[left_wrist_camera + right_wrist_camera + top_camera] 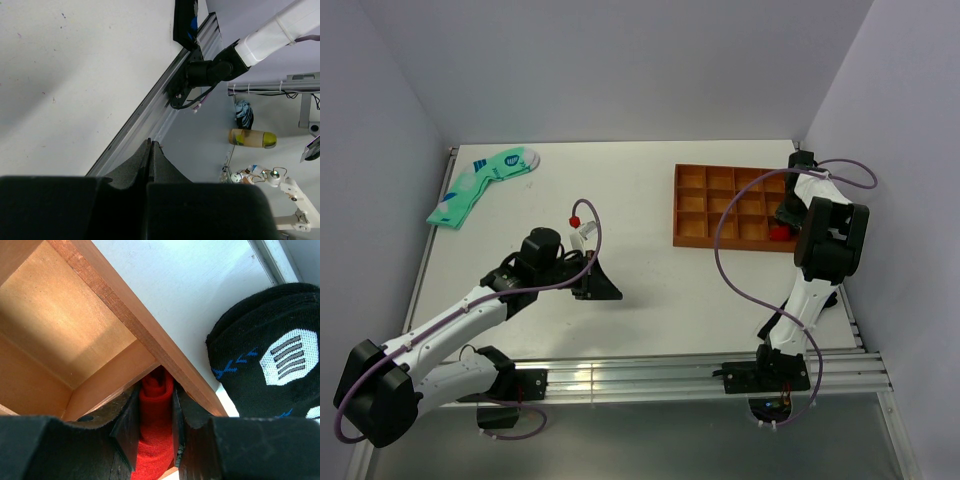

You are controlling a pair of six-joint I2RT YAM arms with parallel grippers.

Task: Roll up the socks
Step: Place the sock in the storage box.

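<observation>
The right claw [156, 407] is pinching the red sock, mostly hiding it in a tray [125, 315] corner; the left claw [151, 150] is sitting pressed together.

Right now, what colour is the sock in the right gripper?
Red sock, clearest in right wrist view.

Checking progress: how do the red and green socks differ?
The red sock is rolled, pinched by the right gripper inside the tray; the green sock lies flat, untouched, on the table. The red sock shows one colour; the green sock has blue marks. Both are fabric.
</observation>
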